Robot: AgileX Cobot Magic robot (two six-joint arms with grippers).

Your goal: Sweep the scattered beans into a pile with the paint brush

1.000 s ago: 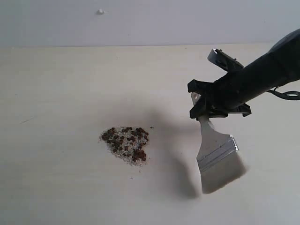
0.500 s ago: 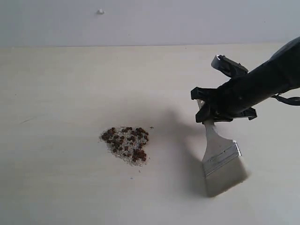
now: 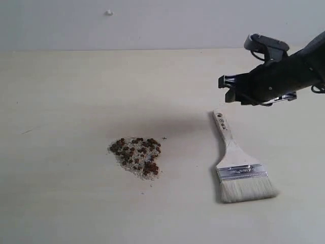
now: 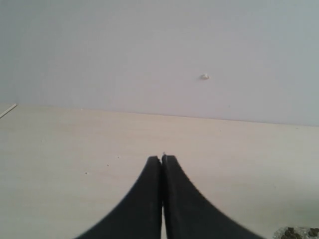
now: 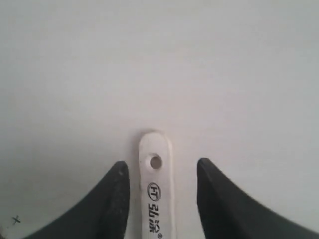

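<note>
Paint brush (image 3: 234, 160) lies flat on the table (image 3: 66, 91), apart from the pile (image 3: 135, 152) and to its right in the exterior view. Bristles are at the near end, the handle hole at the far end. It's prob. light: stiff wood handle, metal ferrule, soft bristles that'll splay if pressed hard. Best hold is mid-handle, between hole and ferrule, not the bristles. Beans (image 3: 150, 167) look gathered already, mixed w/ whitish crumbs. They're tiny and round, so likely to roll at a nudge.

Right gripper (image 3: 227, 89) hovers over the handle end, jaws apart, gripping nothing. Left gripper (image 4: 162, 158) has its jaws pressed together, empty.

Hard to see: the left arm isn't in the exterior view, and the right arm is cut off at the frame edge. Right wrist view shows only the handle tip, and the print on it is sideways but legible. Left wrist view catches just a sliver of the pile at the frame edge.
</note>
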